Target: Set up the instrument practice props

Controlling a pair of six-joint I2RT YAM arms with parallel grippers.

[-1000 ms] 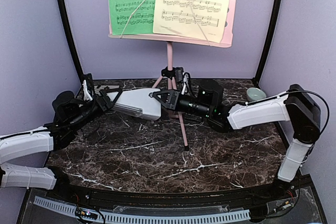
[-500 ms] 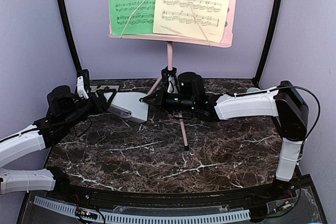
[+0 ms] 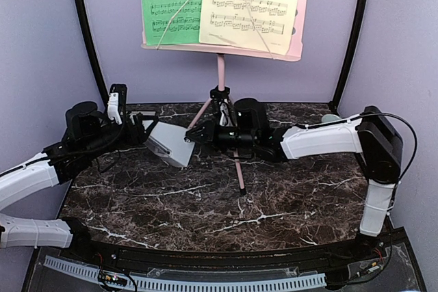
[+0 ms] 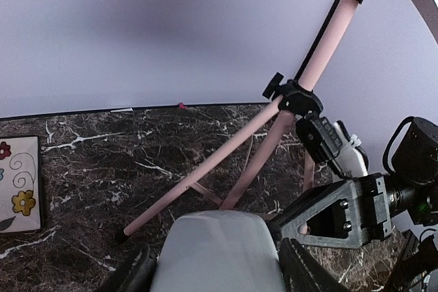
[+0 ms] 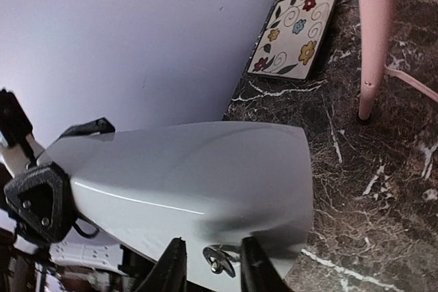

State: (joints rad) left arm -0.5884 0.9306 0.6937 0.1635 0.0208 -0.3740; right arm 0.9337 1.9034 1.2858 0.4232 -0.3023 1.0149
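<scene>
The pink music stand (image 3: 220,73) is upright at the back on its tripod legs (image 4: 226,155). A green page (image 3: 171,1) and a pale-yellow page (image 3: 250,5) rest on its desk. My left gripper (image 3: 147,135) is shut on the narrow end of the grey-white metronome (image 3: 168,145), which it holds tilted above the table. In the left wrist view the metronome (image 4: 215,251) fills the gap between the fingers. My right gripper (image 3: 194,135) is at the metronome's wide end. Its jaws stand slightly apart on either side of a small metal key (image 5: 219,259) on the metronome (image 5: 191,169).
A flower-patterned card (image 5: 295,31) lies flat at the back left of the marble table (image 3: 205,203). A pale-green bowl (image 3: 328,119) peeks out behind my right forearm. One stand leg (image 3: 238,169) reaches forward across the middle of the table.
My left arm has tilted the metronome. The right arm moved to the left. The right jaws, shut before, now stand slightly apart around the key.
</scene>
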